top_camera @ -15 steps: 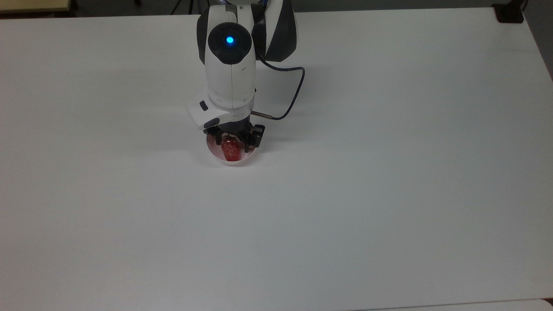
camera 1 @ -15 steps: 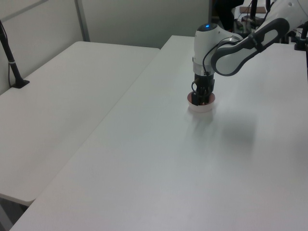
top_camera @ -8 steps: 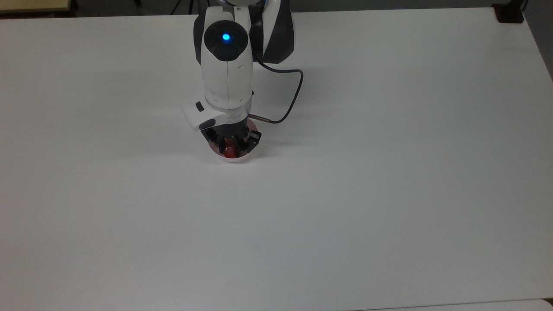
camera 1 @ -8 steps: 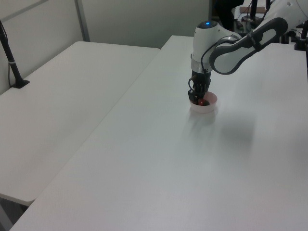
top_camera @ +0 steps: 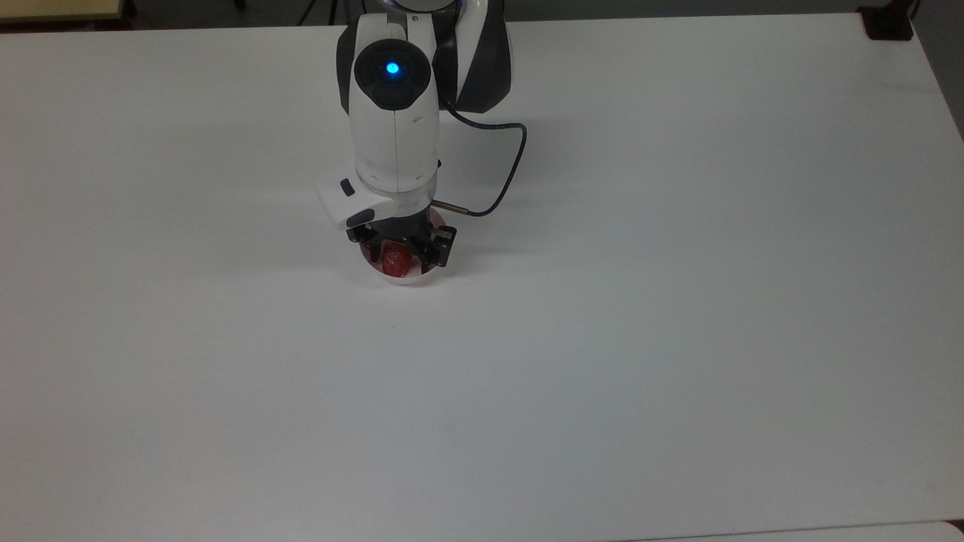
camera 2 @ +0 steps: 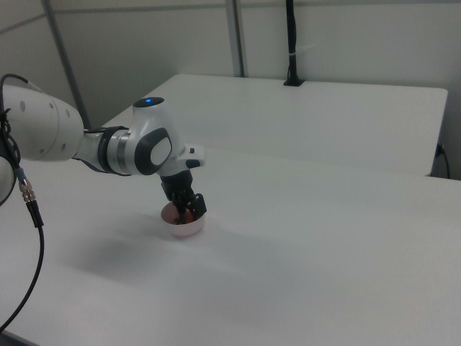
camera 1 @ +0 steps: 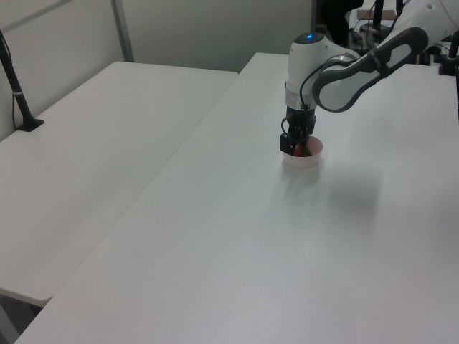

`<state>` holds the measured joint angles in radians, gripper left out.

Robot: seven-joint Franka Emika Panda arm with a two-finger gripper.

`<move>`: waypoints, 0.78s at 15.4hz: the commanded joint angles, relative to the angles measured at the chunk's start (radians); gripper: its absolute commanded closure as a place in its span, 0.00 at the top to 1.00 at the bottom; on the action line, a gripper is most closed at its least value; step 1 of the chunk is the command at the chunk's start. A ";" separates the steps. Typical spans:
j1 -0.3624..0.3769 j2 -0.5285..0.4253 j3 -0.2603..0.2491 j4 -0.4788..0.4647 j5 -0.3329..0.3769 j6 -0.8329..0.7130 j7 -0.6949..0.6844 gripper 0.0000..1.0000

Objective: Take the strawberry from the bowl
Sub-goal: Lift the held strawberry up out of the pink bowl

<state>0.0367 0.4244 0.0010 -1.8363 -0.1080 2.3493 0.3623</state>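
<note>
My gripper (top_camera: 398, 254) is down over the bowl (top_camera: 410, 278), fingers reaching inside its rim, and the strawberry (top_camera: 395, 263) sits between them. From the top view the black fingers flank the red fruit on either side and are still open around it — I read that as no grip on the strawberry yet.

Taking the bowl as my landmark: the strawberry is inside it, toward the side nearest the arm's wrist, and it appears to be resting on the floor rather than raised to rim level. In the left view the gripper (camera 1: 295, 143) hangs just over the bowl (camera 1: 307, 158), with a touch of red showing at the fingertips. The right view agrees — the gripper (camera 2: 189, 207) stands over the bowl (camera 2: 184, 227), and the strawberry (camera 2: 184, 212) shows red at the fingertips, just below the rim. The bowl itself stands on the white table (top_camera: 678, 301), well away from every edge.

So I judge the step in hand to be the grasp, just before the fingers close. The next move calls for a closing of the fingers in place, slow enough that the glossy fruit doesn't slip and the fingers don't catch the light bowl's wall and drag it along.
</note>
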 commanded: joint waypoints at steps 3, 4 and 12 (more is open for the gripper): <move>0.006 -0.009 0.002 -0.014 -0.022 -0.028 0.017 0.44; 0.006 -0.009 0.002 -0.012 -0.021 -0.028 0.017 0.34; 0.002 -0.039 0.002 -0.021 -0.021 -0.042 0.015 0.08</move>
<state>0.0404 0.4209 0.0027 -1.8370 -0.1090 2.3409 0.3623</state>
